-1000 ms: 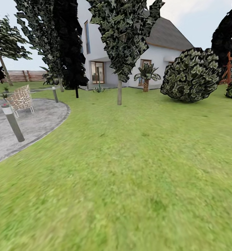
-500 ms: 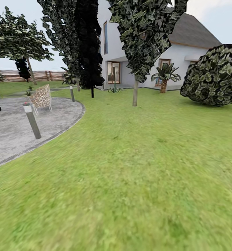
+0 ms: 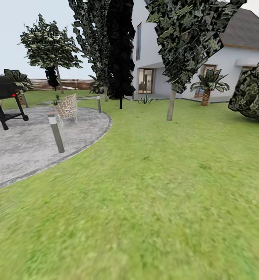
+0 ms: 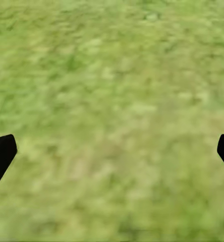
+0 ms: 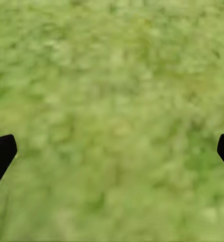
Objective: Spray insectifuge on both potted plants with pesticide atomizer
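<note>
Both my left tool (image 4: 112,146) and right tool (image 5: 112,146) hang wide and empty over lawn (image 3: 164,202), and I can't yet spot the atomizer or potted plants, so neither arm is nearer.

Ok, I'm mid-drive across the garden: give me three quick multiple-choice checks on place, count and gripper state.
1. The wicker chair stands on:
A. the paved patio
B. the lawn
C. the house porch

2. Short bollard posts in the head view:
A. none
B. three
C. five

3. The two grippers are:
A. both open, over grass
B. both shut on a sprayer
C. one open, one shut

Answers:
1 A, its legs rest on the grey patio.
2 B, a near post and two far posts.
3 A, the left gripper and right gripper have fingertips wide apart, with only lawn between.
</note>
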Motion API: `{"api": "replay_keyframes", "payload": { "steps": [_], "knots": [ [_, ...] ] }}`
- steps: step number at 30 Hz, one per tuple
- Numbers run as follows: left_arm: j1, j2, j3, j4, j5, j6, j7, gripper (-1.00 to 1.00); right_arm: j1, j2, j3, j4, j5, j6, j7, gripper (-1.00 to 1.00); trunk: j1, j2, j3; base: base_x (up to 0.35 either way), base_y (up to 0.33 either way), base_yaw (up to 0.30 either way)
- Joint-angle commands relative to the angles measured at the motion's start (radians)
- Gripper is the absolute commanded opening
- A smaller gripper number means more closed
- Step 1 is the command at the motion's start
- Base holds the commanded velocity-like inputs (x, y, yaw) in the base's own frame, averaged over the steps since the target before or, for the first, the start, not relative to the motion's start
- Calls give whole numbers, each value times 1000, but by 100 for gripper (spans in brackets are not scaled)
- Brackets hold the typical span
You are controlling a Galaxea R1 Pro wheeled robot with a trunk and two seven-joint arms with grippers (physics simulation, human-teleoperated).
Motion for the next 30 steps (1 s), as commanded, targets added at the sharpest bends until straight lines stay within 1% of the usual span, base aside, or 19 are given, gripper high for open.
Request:
{"api": "replay_keyframes", "payload": {
  "steps": [1, 8, 30],
  "knots": [
    [-1, 0, 5, 1, 7, -1, -10, 100, 0, 0, -1, 0, 1, -3, -1, 100, 0, 0, -1, 339, 88, 276],
    [-1, 0, 5, 1, 7, -1, -10, 100, 0, 0, -1, 0, 1, -3, 0, 100, 0, 0, -1, 339, 61, 276],
    [-1, 0, 5, 1, 7, -1, -10, 100, 0, 0, -1, 0, 1, -3, 0, 100, 0, 0, -1, 339, 1, 276]
  ]
}}
